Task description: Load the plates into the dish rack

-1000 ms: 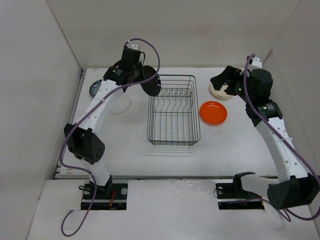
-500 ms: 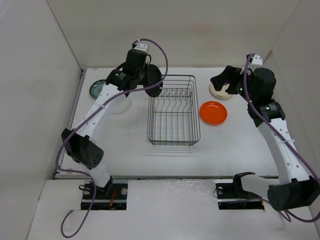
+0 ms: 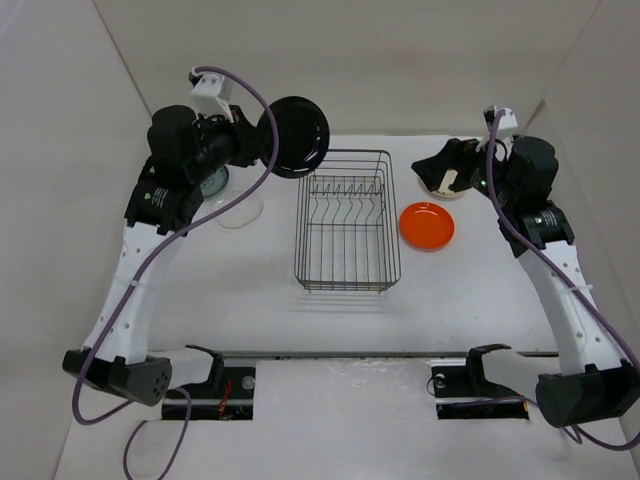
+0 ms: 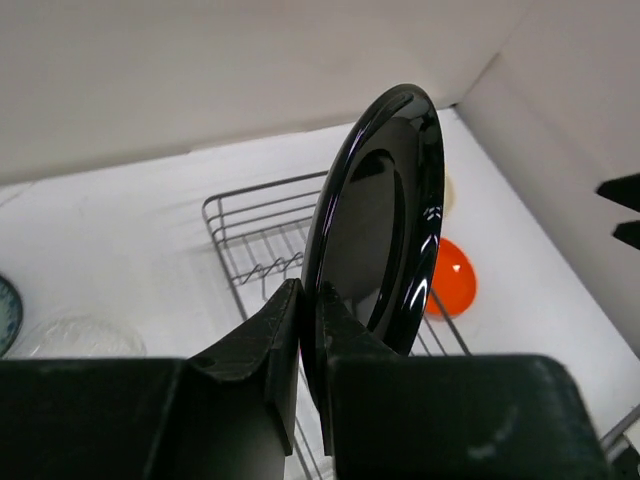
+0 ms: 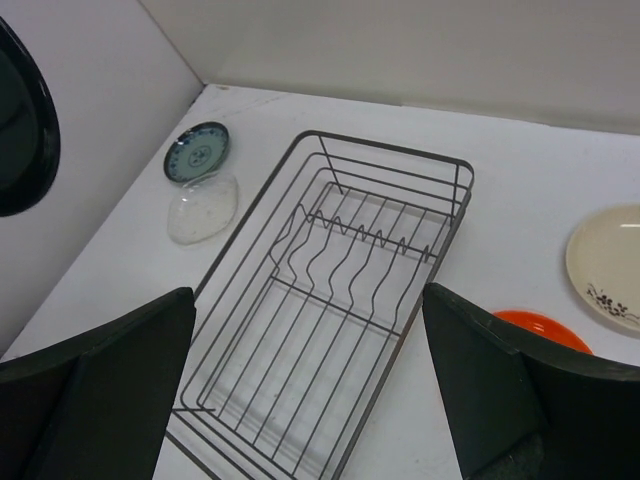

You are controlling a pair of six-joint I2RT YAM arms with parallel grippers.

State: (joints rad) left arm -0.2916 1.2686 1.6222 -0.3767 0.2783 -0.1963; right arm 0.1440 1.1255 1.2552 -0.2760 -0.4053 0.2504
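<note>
With left tool (image 4: 300, 335) pinching the black plate (image 4: 385, 220) by its rim, upright and aloft at 11 o'clock of the dish rack (image 3: 345, 153), right tool (image 3: 447, 168) spread wide at 2 o'clock, keep it edge-on, align with 1 prong gap, lower gently.

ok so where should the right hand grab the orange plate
Probably its raised rim, from above, on the side away from the dish rack. The orange plate lies flat on the table, so nothing else sticks up: one finger inside the lip, one outside. The right hand is open and nearest.
</note>
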